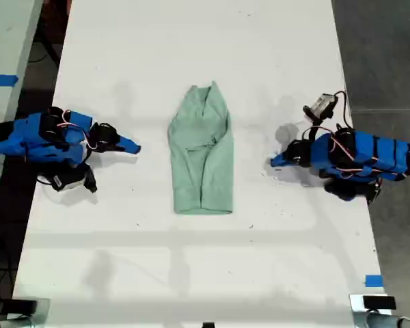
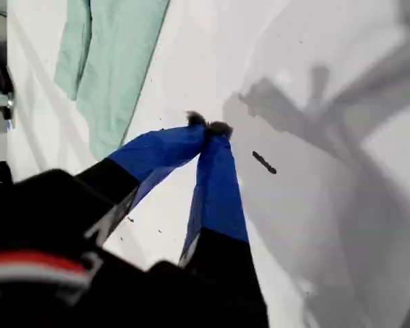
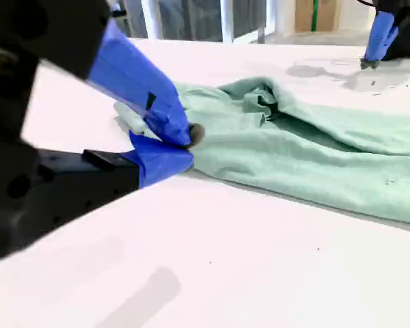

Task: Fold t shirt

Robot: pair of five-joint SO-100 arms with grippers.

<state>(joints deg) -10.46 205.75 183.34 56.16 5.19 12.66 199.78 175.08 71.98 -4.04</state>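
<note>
We're over a white table (image 1: 191,260) with a blue tape tab (image 1: 374,280) at the exterior view's lower right. Mid-table lies the t shirt (image 1: 203,157), untouched. My second gripper (image 1: 133,145), on the exterior view's left, is clenched and empty. My first gripper (image 1: 277,162), opposite, is the same. Grey floor (image 1: 383,55) lies beyond.

Your exterior view is bright and evenly lit from overhead; the white table (image 1: 191,260) runs near blown-out, and faint grey arm shadows fall across it. First wrist view: soft overall, my first gripper (image 2: 208,130) blurred, hard grey shadows beside it. Second wrist view: my second gripper (image 3: 184,143) is out of focus up close, the t shirt (image 3: 314,164) sharper, table glare strong.
</note>
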